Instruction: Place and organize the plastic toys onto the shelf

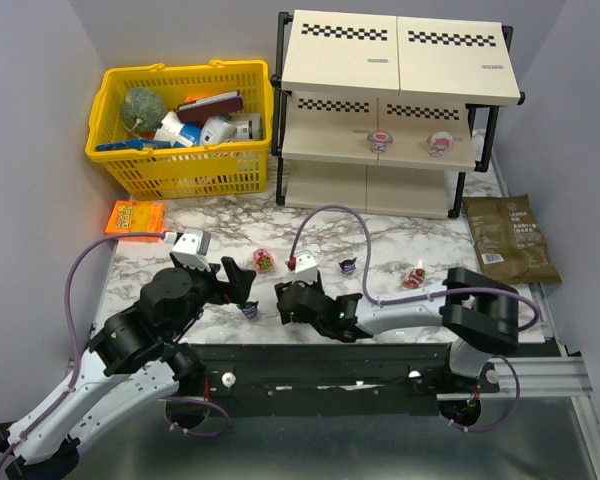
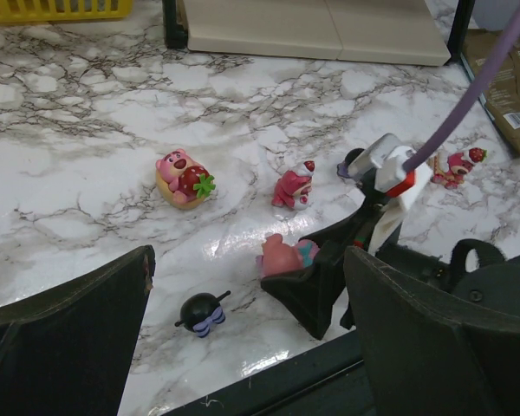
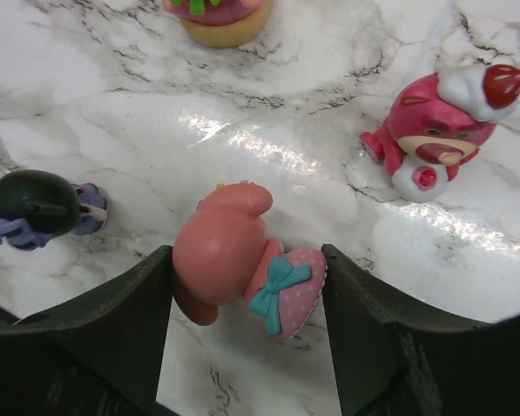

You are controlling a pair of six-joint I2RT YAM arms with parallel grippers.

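Right wrist: right tool grips one pink toy beside one red bear; left tool wide open

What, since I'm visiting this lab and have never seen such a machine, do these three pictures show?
Two robot arms are bolted at the near edge of a marble table. The wide picture looks down from above; the other two come from a camera on each wrist. Toy figurines lie on the table, two stand on the middle board of the shelf, a yellow basket sits beside it. The left tool is open, empty. The right tool grips both sides of a pink figurine with a teal bow.
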